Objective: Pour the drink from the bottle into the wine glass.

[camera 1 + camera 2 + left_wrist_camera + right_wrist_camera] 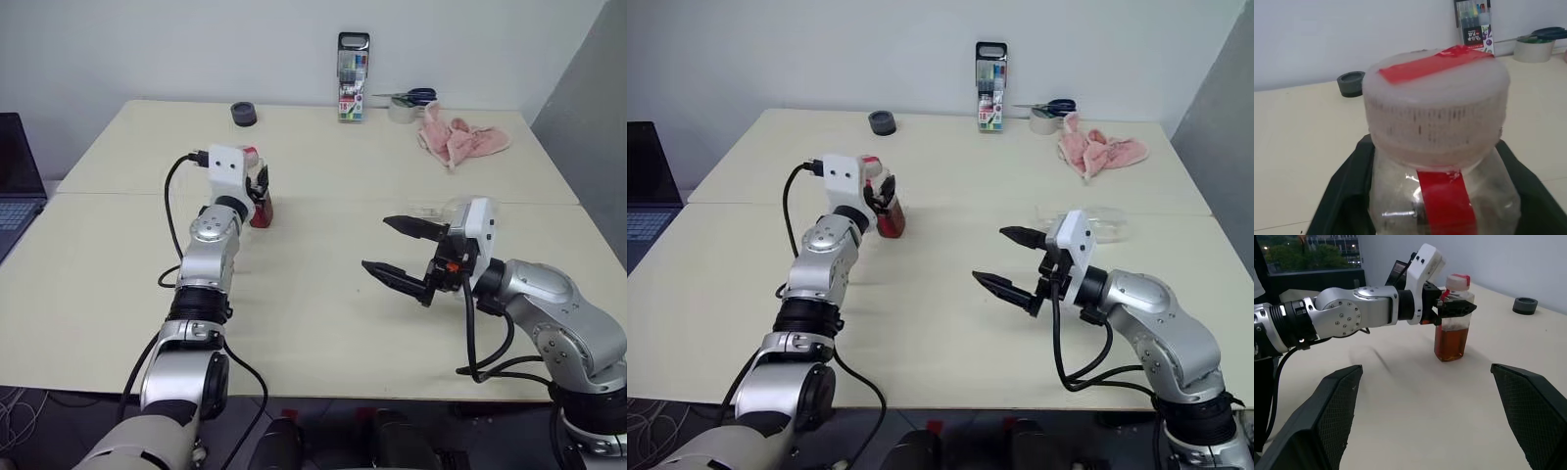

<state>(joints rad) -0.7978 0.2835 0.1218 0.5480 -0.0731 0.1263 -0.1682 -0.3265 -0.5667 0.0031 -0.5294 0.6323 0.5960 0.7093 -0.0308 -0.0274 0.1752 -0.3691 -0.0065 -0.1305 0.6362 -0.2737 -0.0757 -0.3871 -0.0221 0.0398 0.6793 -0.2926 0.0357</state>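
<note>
At about ten o'clock on the table (313, 323), the upright bottle (1452, 328) of amber drink (1450, 343) stands clenched in the left pincer (1452, 308), while the right pincer (400, 251) hangs released near four o'clock, the wine glass (1097, 223) lying just behind it.

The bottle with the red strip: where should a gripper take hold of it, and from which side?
Grip the bottle on its clear upper body, just below the white cap, coming in level from the side. It stands upright, and the body is flat-sided there, above the drink. The left gripper is closed on it just there.
</note>
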